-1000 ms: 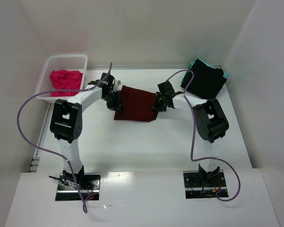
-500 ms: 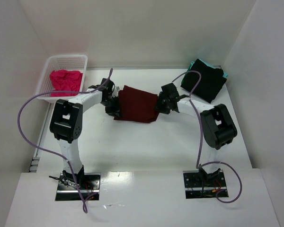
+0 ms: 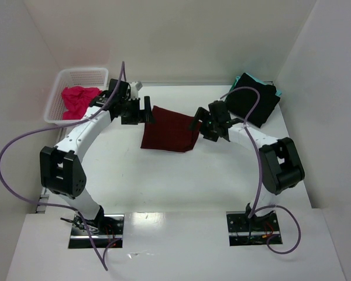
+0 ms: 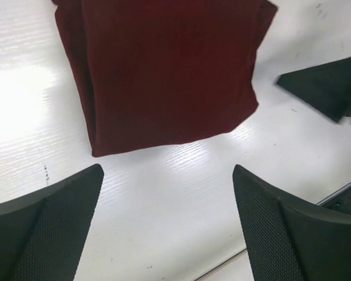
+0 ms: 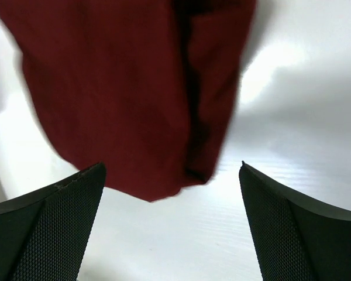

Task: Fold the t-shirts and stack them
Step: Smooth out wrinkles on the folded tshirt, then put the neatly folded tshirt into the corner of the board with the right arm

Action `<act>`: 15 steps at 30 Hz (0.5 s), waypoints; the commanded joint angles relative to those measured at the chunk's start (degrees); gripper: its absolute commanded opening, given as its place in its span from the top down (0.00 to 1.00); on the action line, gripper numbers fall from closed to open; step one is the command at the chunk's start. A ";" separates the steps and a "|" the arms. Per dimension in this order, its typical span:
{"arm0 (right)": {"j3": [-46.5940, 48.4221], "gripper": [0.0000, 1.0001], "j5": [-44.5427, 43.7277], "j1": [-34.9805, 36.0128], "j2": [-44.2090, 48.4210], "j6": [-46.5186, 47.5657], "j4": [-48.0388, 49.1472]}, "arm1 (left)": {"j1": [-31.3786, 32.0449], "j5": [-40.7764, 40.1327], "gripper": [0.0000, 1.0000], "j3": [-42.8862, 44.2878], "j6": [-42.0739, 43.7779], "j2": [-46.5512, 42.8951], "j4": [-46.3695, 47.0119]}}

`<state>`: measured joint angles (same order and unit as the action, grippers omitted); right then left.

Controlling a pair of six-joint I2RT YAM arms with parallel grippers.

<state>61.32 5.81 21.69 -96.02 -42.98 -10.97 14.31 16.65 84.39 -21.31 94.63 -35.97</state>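
Observation:
A dark maroon t-shirt (image 3: 168, 130) lies folded flat on the white table (image 3: 181, 175), also filling the top of the left wrist view (image 4: 169, 70) and the right wrist view (image 5: 117, 88). My left gripper (image 3: 147, 110) (image 4: 168, 170) hovers open just off its left edge, with nothing between the fingers (image 4: 52, 228). My right gripper (image 3: 198, 121) (image 5: 172, 167) hovers open at its right edge, also holding nothing. A bright pink t-shirt (image 3: 77, 99) lies bunched in the basket. A folded black t-shirt (image 3: 254, 100) rests on a teal t-shirt (image 3: 244, 77) at the back right.
The white lattice basket (image 3: 82, 73) stands at the back left against the wall. White walls enclose the table on the left, back and right. Purple cables loop from both arms. A tip of the right gripper's finger (image 4: 333, 88) shows in the left wrist view.
Both grippers have opened and let go of the maroon t-shirt, drawing back from its edges. The left arm's elbow has swung out to the left. The shirt lies flat.

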 commanded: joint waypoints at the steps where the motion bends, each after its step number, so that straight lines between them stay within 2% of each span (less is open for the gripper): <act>1: -1.29 0.00 2.63 0.01 -1.72 0.53 3.63 | -0.43 1.90 0.01 0.77 2.54 -1.50 -0.33; 8: -1.29 0.00 1.40 0.01 -4.44 0.53 5.08 | -0.43 1.90 0.01 -0.21 2.59 -4.45 0.20; 15: 4.50 0.00 3.33 0.01 -13.26 0.53 2.98 | -1.66 0.76 0.01 -0.81 1.89 -7.17 0.20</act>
<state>63.32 8.54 21.66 -105.72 -43.08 -8.54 13.36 17.22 83.88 -20.60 90.50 -36.47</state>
